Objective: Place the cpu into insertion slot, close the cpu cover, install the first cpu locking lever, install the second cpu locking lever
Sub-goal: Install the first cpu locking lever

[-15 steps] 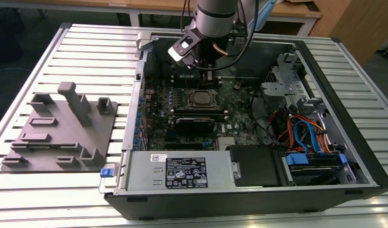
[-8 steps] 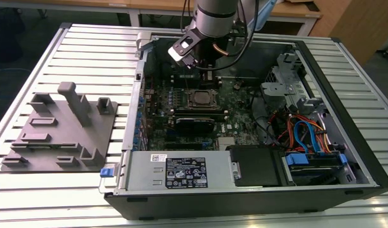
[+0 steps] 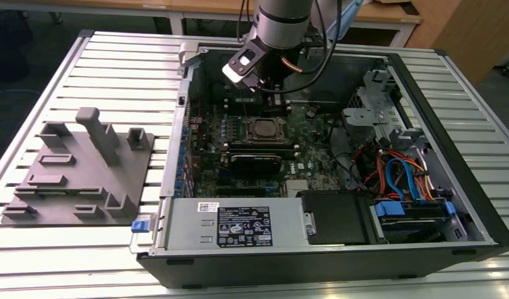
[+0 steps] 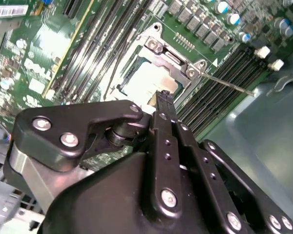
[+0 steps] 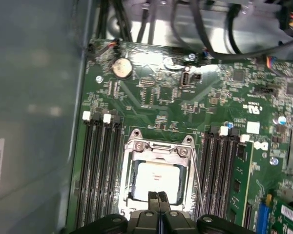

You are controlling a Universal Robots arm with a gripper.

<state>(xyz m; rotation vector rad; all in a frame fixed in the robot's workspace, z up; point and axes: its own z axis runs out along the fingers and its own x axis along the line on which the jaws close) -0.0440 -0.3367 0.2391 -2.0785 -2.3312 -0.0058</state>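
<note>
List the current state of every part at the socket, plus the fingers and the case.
cpu: seated in the insertion slot.
cpu cover: lowered over the cpu.
locking lever: sticking out over the memory slots, unlatched.
fingers: shut together, holding nothing, above the socket.
computer case: side open, motherboard exposed.

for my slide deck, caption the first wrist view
Shut black fingers close to the silver-grey square cpu inside the thin silvery metal cover frame.
</note>
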